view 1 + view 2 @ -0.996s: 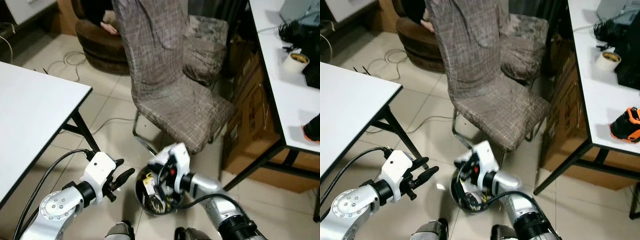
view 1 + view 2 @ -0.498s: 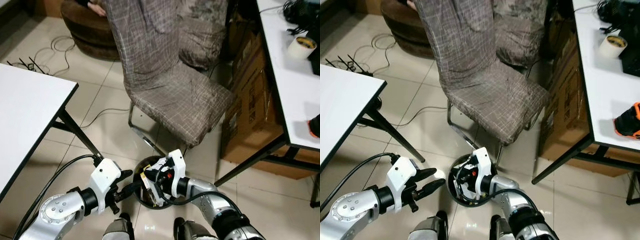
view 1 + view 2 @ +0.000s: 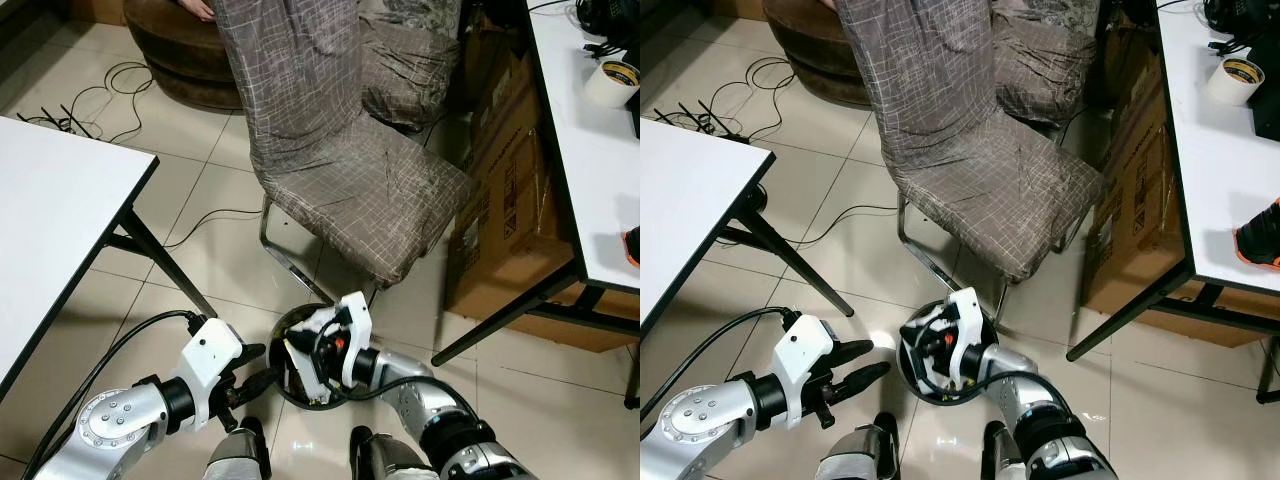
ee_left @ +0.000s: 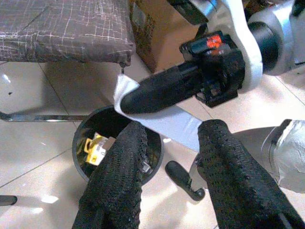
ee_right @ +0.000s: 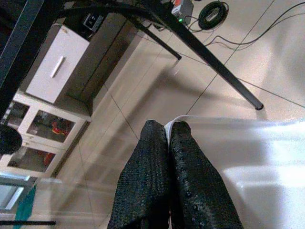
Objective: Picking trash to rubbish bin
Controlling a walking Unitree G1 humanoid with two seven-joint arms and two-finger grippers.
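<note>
Chair (image 3: 350, 180) is standing beyond both grippers, draped in a grey cover, with a white table (image 3: 50, 240) off to the left gripper's outer side and a cardboard box (image 3: 500, 230) past the right arm under the other table; probably why the bin is tucked at the chair's legs, out of the walkway.

Bin (image 3: 915, 372), black and round, is sitting on the tiles directly under the right gripper, already holding yellow and white scraps (image 4: 97, 145).

Right gripper (image 3: 300, 362) is hanging over the bin mouth, fingers (image 5: 164, 186) pressed together on a thin white sheet (image 4: 164, 121). The sheet is trailing flat from the fingertips over the rim, so it looks positioned for a straight drop; release not yet made.

Left gripper (image 3: 862, 362) is hovering just beside the bin, on the side away from the box, fingers (image 4: 119, 171) spread apart and holding nothing. It is pointing toward the sheet and bin, likely standing by clear of the drop.
</note>
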